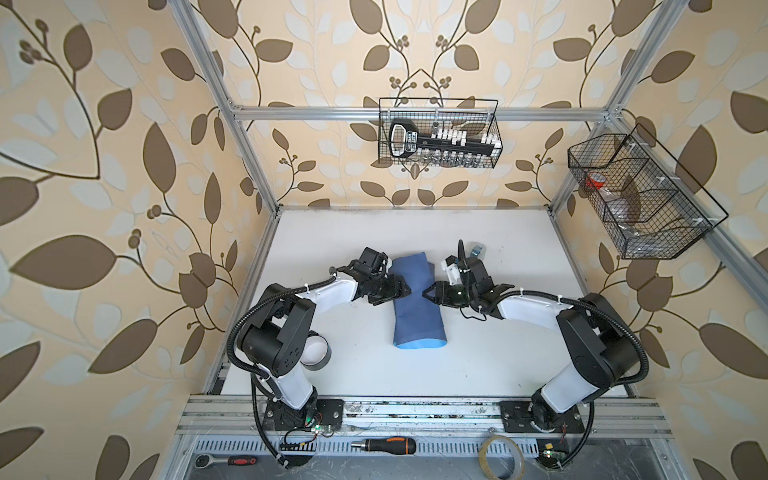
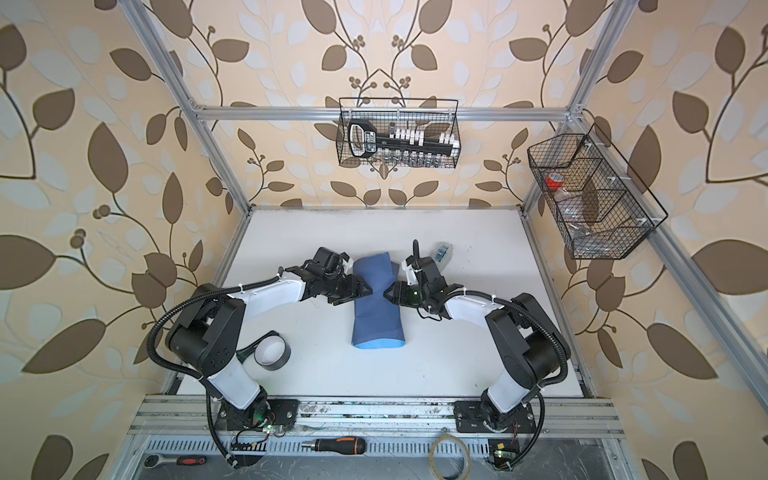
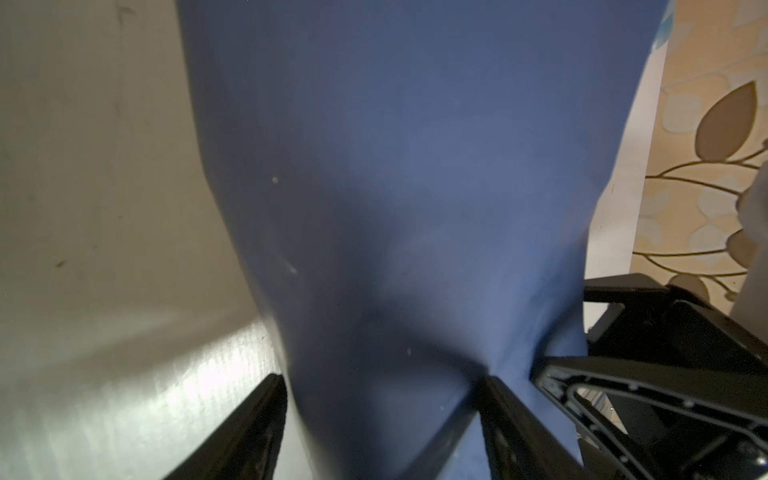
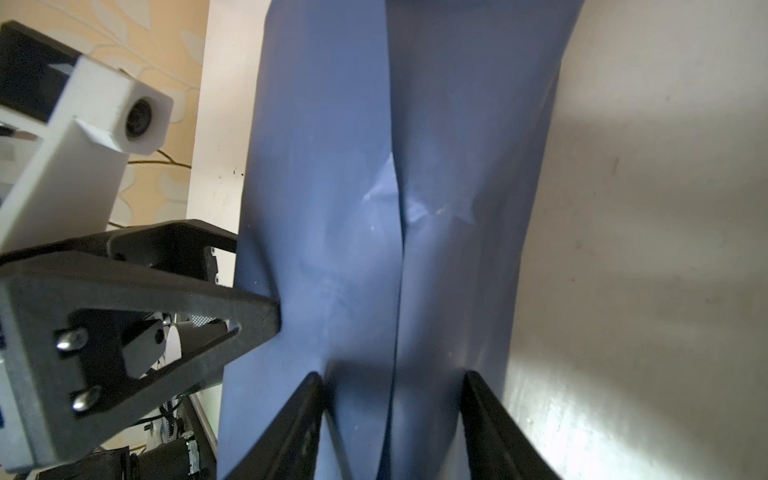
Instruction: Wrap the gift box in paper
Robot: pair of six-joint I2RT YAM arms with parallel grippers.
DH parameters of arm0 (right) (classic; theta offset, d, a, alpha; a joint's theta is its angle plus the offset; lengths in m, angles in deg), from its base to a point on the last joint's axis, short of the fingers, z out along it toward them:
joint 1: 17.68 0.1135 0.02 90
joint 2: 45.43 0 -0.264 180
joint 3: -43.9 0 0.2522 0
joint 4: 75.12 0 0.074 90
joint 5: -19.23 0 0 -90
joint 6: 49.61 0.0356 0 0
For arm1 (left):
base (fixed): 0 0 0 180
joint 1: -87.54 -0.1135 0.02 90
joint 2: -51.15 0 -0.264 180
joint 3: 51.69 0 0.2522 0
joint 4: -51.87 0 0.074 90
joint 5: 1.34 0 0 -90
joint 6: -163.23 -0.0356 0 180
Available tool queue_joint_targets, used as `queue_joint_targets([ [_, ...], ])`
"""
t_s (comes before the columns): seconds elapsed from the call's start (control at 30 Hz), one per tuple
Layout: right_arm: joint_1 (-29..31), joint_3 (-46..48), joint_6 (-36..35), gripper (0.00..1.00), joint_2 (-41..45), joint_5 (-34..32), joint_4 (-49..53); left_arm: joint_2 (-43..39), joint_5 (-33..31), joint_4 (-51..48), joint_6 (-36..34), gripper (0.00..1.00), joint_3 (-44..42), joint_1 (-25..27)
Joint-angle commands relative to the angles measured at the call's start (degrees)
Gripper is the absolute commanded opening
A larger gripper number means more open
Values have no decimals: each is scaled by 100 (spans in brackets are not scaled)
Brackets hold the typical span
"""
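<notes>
Jaws astride the paper (image 1: 416, 320) sleeve from both sides, box perhaps inside.

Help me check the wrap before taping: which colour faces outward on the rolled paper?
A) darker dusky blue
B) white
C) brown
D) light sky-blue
A: the paper is dusky blue over its outside; light blue shows only at its near end.

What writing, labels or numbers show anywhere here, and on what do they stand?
No text here can be read.
Label on the black tool holder in the wire basket: white print, too blurred to read.
Blue paper: no print visible.
Screwdriver: no print visible.
</notes>
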Motion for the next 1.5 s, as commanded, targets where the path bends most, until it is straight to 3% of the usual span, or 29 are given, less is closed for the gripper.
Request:
queue_joint_targets([
  [0.0, 219, 207, 206, 52, -64, 85, 213, 30, 10, -630, -305, 75, -13, 1],
  [0.43, 222, 308, 184, 51, -146, 1, 217, 39, 360, -699, -349, 86, 47, 2],
  [0.7, 109, 145, 46, 53, -81, 48, 417, 350, 2, -1036, -550, 83, 31, 2],
  [0.87, -91, -126, -140, 60, 118, 124, 723, 472, -161, -1145, -631, 81, 31, 2],
  [1.2, -1219, -609, -652, 72, 967, -24, 1497, 578, -397, -1295, -803, 81, 93, 2],
  [1.47, -2345, -1029, -417, 69, 450, 119, 1180, 575, -432, -1337, -808, 81, 136, 2],
])
